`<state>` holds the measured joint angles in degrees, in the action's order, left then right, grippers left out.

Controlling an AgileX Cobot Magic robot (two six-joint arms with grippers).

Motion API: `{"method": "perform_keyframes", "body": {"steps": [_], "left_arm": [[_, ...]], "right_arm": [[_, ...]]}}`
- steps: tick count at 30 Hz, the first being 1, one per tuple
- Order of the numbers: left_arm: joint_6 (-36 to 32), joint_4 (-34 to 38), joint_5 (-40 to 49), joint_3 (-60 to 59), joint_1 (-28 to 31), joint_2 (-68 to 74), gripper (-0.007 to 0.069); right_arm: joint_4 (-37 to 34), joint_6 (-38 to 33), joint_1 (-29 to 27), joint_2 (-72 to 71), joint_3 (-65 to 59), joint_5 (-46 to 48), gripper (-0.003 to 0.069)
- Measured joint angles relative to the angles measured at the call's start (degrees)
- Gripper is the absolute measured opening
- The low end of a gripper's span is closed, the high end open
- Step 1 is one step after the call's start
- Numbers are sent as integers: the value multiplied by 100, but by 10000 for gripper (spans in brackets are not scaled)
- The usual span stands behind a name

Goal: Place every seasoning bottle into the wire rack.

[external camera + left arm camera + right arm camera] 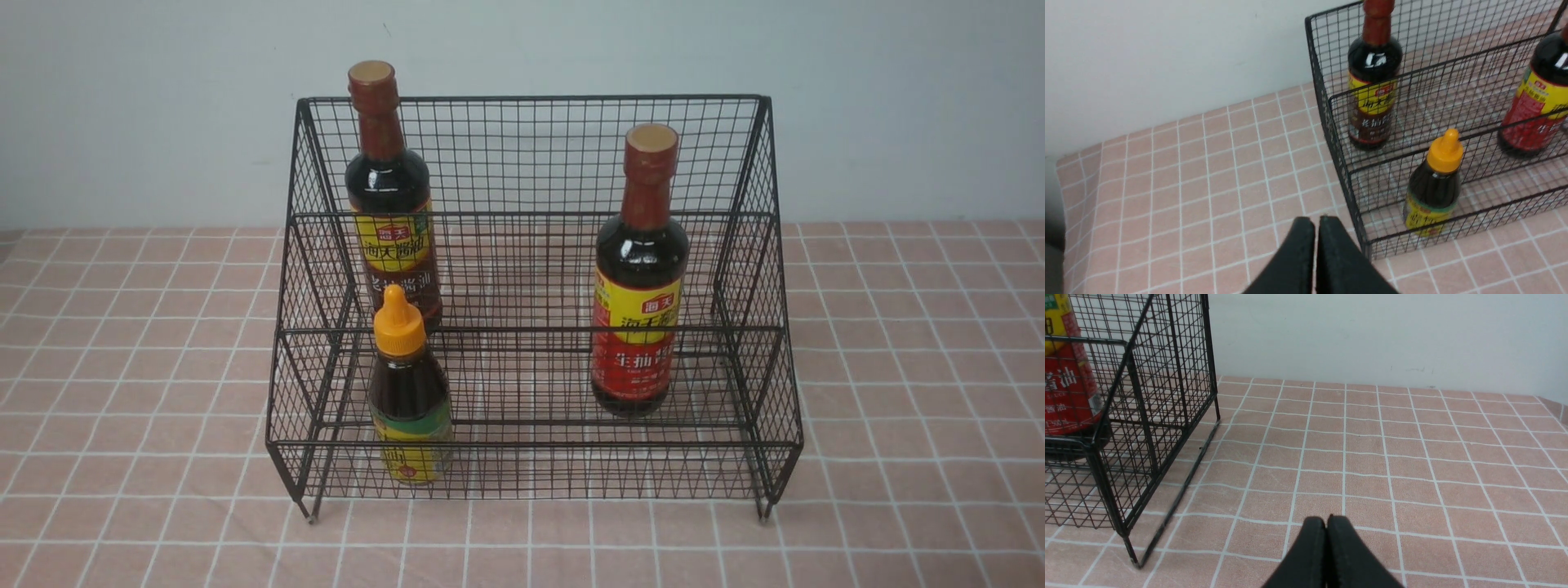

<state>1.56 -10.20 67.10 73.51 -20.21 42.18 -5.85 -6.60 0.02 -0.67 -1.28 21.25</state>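
Short orange-capped bottle (pixel 408 392) stands on wire rack (pixel 531 465) front tier; two tall bottles (pixel 390 196) (pixel 639 278) behind. Left gripper (pixel 1315 222) and right gripper (pixel 1326 522) clenched, empty. Task appears complete.

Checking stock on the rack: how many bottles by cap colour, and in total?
Brown-red cap: 2, the left tall bottle and the right tall bottle
Orange cap: 1, the short bottle
Total: 3, all standing in the rack
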Motion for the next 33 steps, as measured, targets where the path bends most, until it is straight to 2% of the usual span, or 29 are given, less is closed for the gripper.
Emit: {"method": "perform_keyframes", "body": {"steps": [1, 2, 4, 8, 10, 11, 17, 21, 33], "left_arm": [[0, 58, -407, -403, 0, -319, -7], [0, 67, -407, -474, 0, -375, -7], [-5, 114, -1319, -1571, 13, -1107, -7], [-5, 176, -2295, -3022, 225, -1935, -7], [-5, 287, -2784, -3979, 484, -2465, -7], [-6, 386, -3203, -4697, 803, -2871, -7], [-11, 547, -3977, -6735, 1586, -4089, -7], [-29, 614, -4191, -7434, 1717, -4268, -7], [-62, 643, -4476, -7485, 1717, -4283, -7]], "right_arm": [[0, 0, 0, 0, 0, 0, -15], [0, 0, 0, 0, 0, 0, -15], [0, 0, 0, 0, 0, 0, -15], [0, 0, 0, 0, 0, 0, -15], [0, 0, 0, 0, 0, 0, -15], [0, 0, 0, 0, 0, 0, -15], [0, 0, 0, 0, 0, 0, -15], [-6, 0, 0, 0, 0, 5, -15], [-17, 0, 0, 0, 0, 11, -15]]}}
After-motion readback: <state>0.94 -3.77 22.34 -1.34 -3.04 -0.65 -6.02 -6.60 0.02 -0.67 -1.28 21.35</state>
